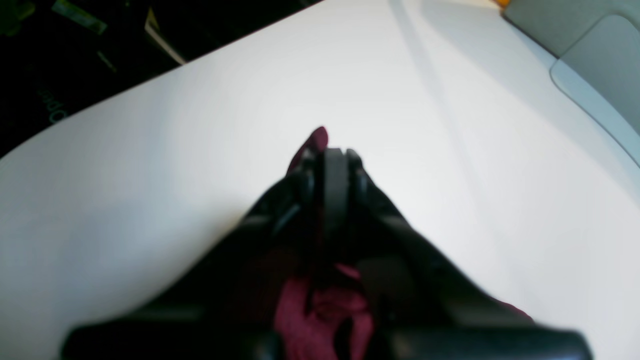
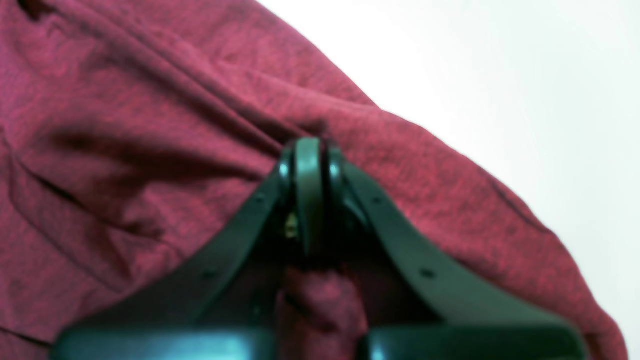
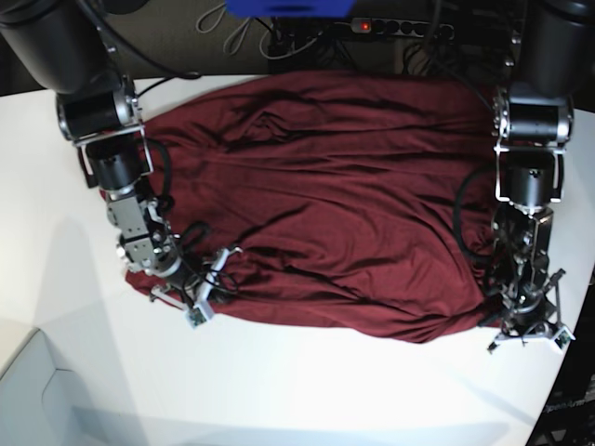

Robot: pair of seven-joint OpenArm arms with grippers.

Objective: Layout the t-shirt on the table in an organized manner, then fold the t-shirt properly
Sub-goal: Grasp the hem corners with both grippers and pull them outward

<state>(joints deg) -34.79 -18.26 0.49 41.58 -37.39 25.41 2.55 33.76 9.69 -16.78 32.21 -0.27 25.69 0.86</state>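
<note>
Lying spread on the big smooth white table, the large dark maroon soft t-shirt is bunched and wrinkly near the table's front edge. The left gripper is pinched shut on a bit of shirt edge near the table's side. The right gripper is also pinched shut on a fold of cloth. If the cloth is pulled hard, the small pinch could slip out. If both are lifted unevenly, more wrinkles could be made.
</note>
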